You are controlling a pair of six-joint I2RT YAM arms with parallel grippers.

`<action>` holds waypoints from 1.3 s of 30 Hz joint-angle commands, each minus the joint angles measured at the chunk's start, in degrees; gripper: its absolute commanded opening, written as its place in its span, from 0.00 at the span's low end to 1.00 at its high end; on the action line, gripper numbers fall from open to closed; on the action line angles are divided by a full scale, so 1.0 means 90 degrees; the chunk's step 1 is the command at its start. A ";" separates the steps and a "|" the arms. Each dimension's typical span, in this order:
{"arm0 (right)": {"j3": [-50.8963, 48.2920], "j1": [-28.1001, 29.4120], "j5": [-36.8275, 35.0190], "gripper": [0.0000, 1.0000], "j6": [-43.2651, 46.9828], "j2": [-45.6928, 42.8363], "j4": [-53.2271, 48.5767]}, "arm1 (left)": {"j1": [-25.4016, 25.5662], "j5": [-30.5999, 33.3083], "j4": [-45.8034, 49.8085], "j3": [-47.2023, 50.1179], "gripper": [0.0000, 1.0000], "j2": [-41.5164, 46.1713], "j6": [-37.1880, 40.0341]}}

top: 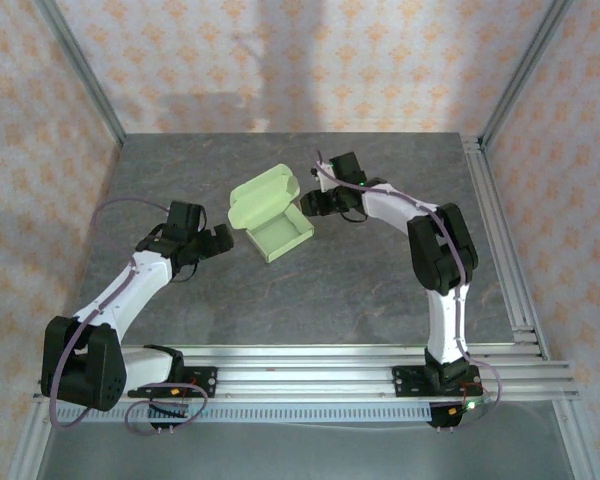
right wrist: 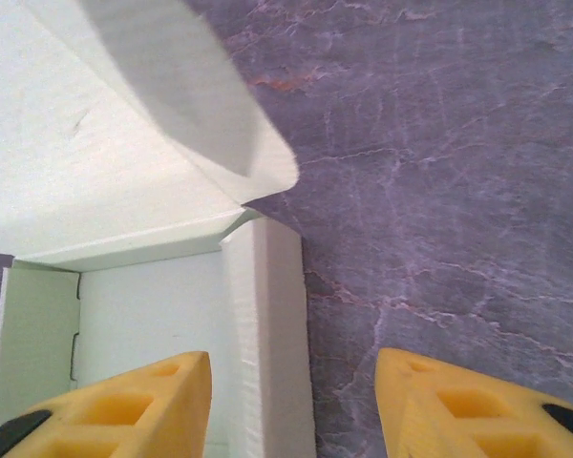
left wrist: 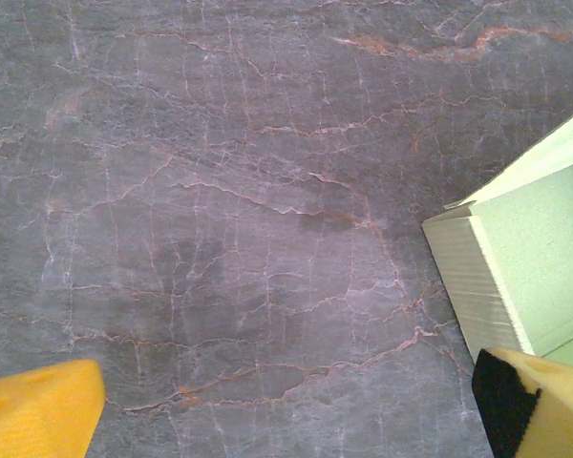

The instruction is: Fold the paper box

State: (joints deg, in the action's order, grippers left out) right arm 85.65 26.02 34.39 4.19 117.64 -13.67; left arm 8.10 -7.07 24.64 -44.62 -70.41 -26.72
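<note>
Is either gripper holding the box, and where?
Nothing held. The right gripper straddles a wall of the paper box without touching; the left gripper is open beside it.

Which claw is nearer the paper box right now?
Right. The right claw has its open fingers straddling the paper box side wall, one over the inside, one outside. The left claw sits open just off the opposite corner, not touching.

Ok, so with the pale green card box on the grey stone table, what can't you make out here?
Top external: whether the right gripper touches the pale green card box; too small, dark parts merge.
Left wrist: most of the box, cut off by the right edge and partly behind a finger of the left gripper.
Right wrist: the box's near end, hidden behind the yellow fingers and cut off by the bottom edge.
</note>
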 commanded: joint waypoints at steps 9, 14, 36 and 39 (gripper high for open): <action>0.0801 0.0448 -0.1022 0.40 0.0684 0.0560 -0.0905 | -0.0030 0.0102 0.0064 -0.0005 1.00 0.0143 0.0117; 0.1003 0.0546 -0.1179 0.34 0.0770 0.0744 -0.1034 | -0.0023 0.0102 0.0036 0.0020 1.00 0.0126 0.0112; 0.1021 0.1097 -0.2892 0.10 0.1049 0.0848 -0.1218 | -0.0026 0.0073 -0.0075 0.0087 1.00 0.0012 0.0089; 0.0984 0.1132 -0.2927 0.10 0.0973 0.0792 -0.1171 | -0.0023 0.0118 -0.0129 0.0135 1.00 0.0026 0.0033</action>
State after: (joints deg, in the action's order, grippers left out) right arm 94.19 35.73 11.22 12.95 125.64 -23.16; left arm 8.10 -7.07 24.60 -44.49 -70.35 -26.57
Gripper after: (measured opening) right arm 0.100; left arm 0.999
